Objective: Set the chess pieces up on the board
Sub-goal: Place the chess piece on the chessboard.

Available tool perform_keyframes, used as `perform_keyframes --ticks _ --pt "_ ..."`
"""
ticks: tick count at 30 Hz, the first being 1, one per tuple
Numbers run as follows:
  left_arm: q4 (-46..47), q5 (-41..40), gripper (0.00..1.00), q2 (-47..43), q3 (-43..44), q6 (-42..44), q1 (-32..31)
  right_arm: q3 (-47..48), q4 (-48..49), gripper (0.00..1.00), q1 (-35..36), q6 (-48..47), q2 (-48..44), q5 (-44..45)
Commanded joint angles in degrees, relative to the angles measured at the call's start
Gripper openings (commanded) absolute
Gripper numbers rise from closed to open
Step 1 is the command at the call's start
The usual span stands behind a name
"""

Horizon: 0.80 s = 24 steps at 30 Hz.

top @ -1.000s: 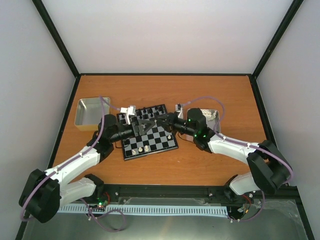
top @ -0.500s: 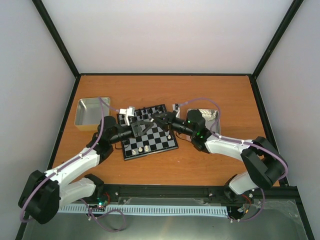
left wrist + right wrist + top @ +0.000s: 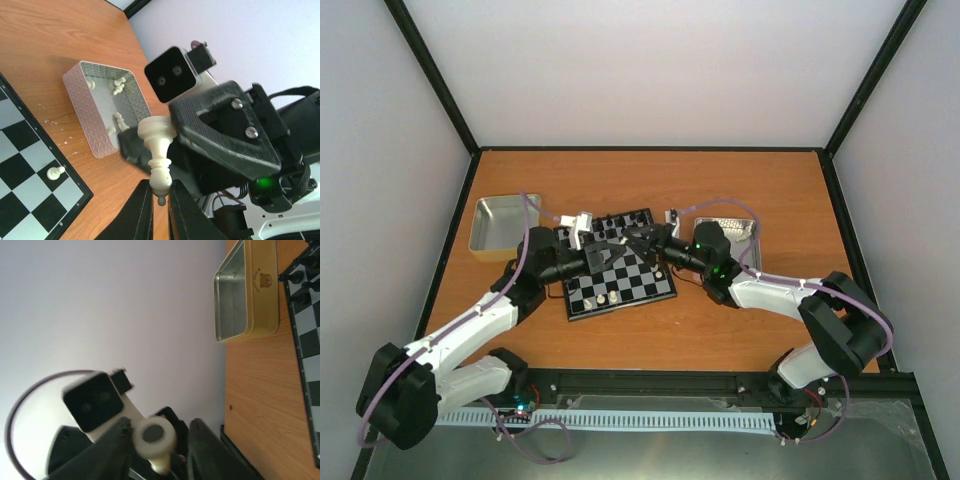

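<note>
Where the grippers meet above the board (image 3: pixel 630 282), we see one cream chess piece (image 3: pixel 158 155) aloft, long axis near upright in the left wrist view, broad end toward the right gripper (image 3: pixel 159 429), narrow end clamped by the left gripper (image 3: pixel 160 186), right grip unclear to us, piece hidden overhead

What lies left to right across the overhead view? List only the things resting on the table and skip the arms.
left tray -> chessboard -> right tray, partly hidden under the right arm.

Glossy chess piece (image 3: pixel 159 155) — embossed metal tray (image 3: pixel 82 117)
</note>
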Motion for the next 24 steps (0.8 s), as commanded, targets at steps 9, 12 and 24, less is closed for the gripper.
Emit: perform_keyframes --ticks 9,12,24 --pt "-46.9 -3.0 0.01 8.4 21.0 20.5 -0.4 -0.6 -34.9 0.68 -6.5 -22.3 -13.3 13.2" --pt "-55.4 -7.1 0.01 12.7 25.4 24.4 -2.5 0.8 -47.7 0.68 -9.6 -28.7 -18.3 20.7" --pt "-78.1 -22.3 0.01 32.6 49.6 30.3 -12.0 -4.3 -64.0 0.69 -15.0 -35.3 -34.3 36.8"
